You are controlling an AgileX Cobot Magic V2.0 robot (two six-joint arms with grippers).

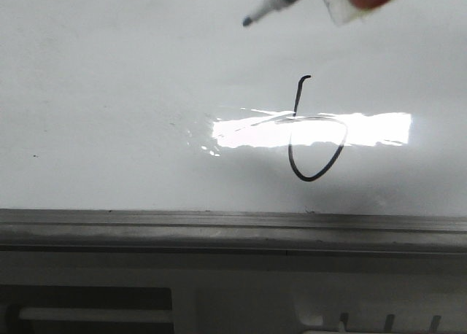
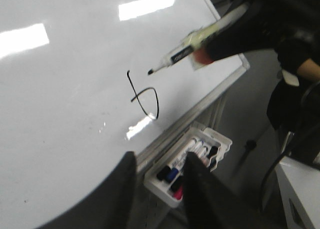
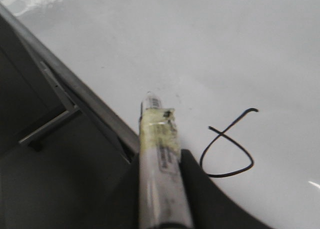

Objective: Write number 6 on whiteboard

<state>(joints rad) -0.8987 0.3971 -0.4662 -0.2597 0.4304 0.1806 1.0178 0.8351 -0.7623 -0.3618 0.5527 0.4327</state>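
Note:
The number 6 (image 1: 297,101) is a thin black stroke on the glossy whiteboard (image 1: 109,93), with a hooked tip, a stem and a round loop. It also shows in the left wrist view (image 2: 129,84) and the right wrist view (image 3: 235,144). My right gripper (image 3: 162,189) is shut on a white marker pen (image 3: 159,149). In the front view the marker pen (image 1: 273,0) points down-left, and its dark tip sits up and left of the 6's hook, apart from the ink. My left gripper (image 2: 160,174) is open and empty, off the whiteboard (image 2: 60,89) by its lower rim.
The grey metal rim (image 1: 219,224) runs along the board's lower edge. A white tray (image 2: 220,139) holding several markers hangs below it. A bright glare strip (image 1: 379,126) crosses the 6's loop. A person in dark clothes (image 2: 300,69) stands beside the board.

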